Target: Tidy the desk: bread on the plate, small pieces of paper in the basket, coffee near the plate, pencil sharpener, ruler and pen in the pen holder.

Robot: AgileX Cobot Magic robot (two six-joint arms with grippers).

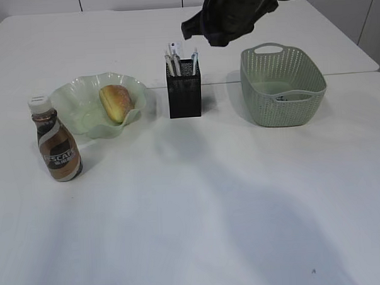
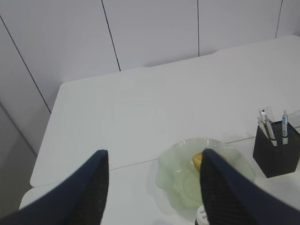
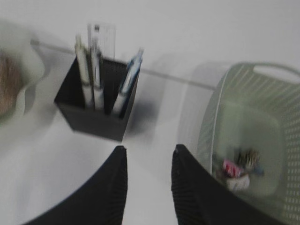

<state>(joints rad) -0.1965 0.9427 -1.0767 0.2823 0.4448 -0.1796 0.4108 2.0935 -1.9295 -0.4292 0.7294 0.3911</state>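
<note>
The bread [image 1: 116, 102] lies on the pale green plate [image 1: 81, 97]. The coffee bottle [image 1: 56, 143] stands just in front of the plate's left side. The black mesh pen holder [image 1: 184, 91] holds pens and a clear ruler [image 3: 104, 36]. The green basket [image 1: 281, 85] holds small paper pieces [image 3: 235, 169]. My right gripper [image 3: 149, 152] is open and empty, high above the gap between holder and basket. My left gripper [image 2: 152, 157] is open and empty, high above the table left of the plate [image 2: 180, 173]; it does not show in the exterior view. The pencil sharpener is not visible.
The right arm [image 1: 232, 14] hangs over the table's back middle. A seam between two table tops [image 1: 338, 74] runs behind the objects. A white wall [image 2: 150, 33] stands beyond the far table edge.
</note>
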